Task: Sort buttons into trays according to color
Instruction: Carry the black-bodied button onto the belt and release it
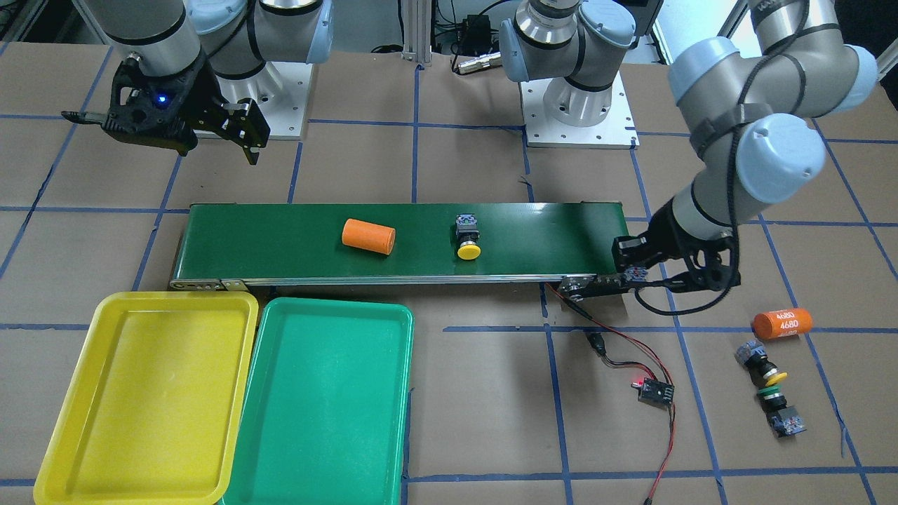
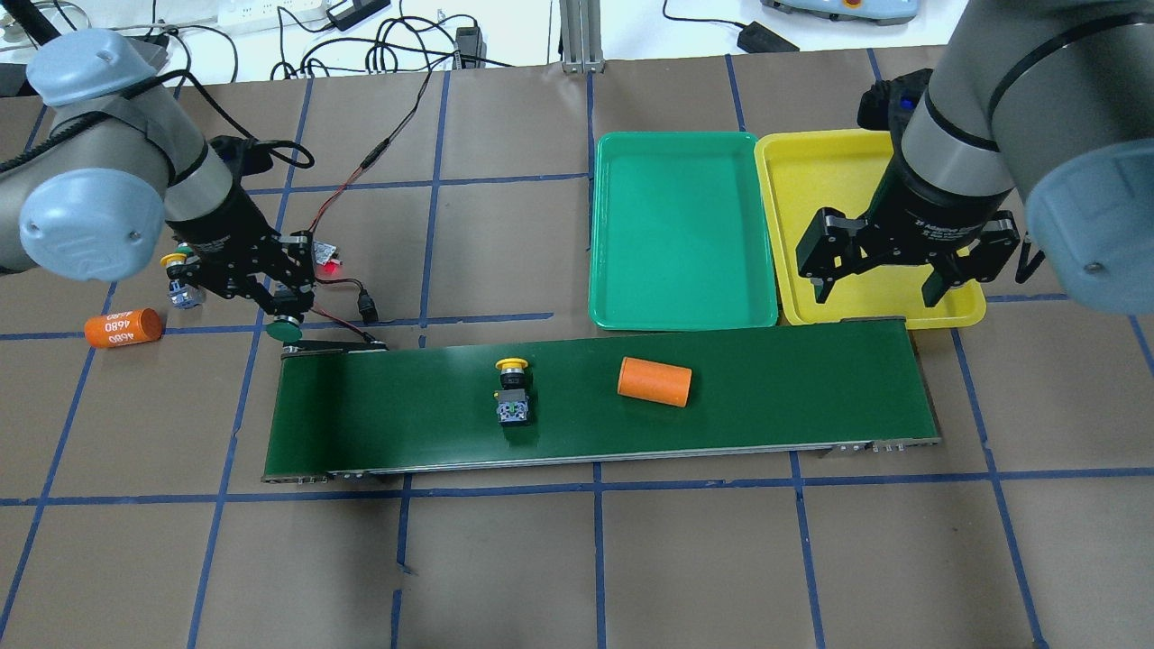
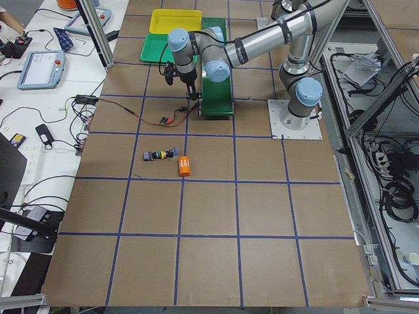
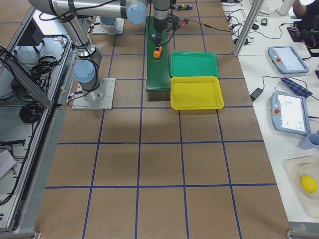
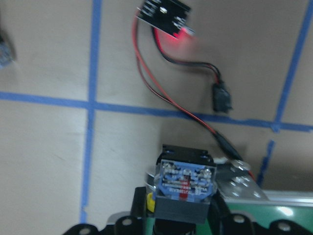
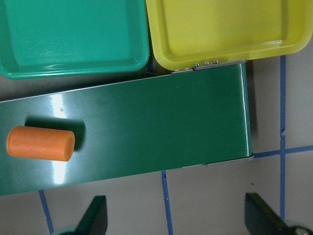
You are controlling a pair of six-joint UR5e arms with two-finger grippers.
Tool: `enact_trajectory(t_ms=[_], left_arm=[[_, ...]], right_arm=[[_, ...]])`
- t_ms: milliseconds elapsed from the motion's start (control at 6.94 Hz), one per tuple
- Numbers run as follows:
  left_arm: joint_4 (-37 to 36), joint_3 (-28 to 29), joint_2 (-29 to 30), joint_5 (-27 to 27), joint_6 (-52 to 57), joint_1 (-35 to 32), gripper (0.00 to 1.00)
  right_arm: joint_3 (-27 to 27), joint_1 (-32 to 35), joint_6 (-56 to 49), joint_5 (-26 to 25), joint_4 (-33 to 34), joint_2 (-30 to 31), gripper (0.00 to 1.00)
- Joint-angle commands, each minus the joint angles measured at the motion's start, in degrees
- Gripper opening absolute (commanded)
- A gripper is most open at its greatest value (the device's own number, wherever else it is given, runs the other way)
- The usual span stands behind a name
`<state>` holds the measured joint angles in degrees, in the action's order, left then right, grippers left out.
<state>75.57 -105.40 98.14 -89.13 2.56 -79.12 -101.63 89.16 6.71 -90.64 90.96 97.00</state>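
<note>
My left gripper is shut on a green-capped button, held just off the belt's left end; the left wrist view shows its grey-blue contact block between the fingers. A yellow-capped button lies on the belt. Another yellow button and a green button lie on the table beyond my left arm. My right gripper is open and empty, over the belt's right end by the yellow tray. The green tray sits beside it. Both trays hold nothing.
An orange cylinder lies on the dark green conveyor belt, right of the yellow button. A second orange cylinder lies on the table at the left. A small circuit board with a red light and its wires sit near the belt's left end.
</note>
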Motion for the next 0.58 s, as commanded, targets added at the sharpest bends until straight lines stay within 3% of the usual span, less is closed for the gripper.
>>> enact_trajectory(t_ms=[0,144,432], left_arm=[[-5.6,-9.5,-4.2,0.0,-3.4,-2.6,0.0],[-12.7,-14.7,-4.9,0.0,-4.5,-2.9,0.0],[-13.5,-17.5,-6.9,-0.3,-5.5,-3.0,0.0]], right_arm=[[-1.6,1.2,2.9,1.8,4.1,-1.5,1.0],[-2.0,4.1,3.5,1.8,5.5,-3.1,1.0],[-1.8,9.2,8.4,1.9,14.4,-9.6,1.0]])
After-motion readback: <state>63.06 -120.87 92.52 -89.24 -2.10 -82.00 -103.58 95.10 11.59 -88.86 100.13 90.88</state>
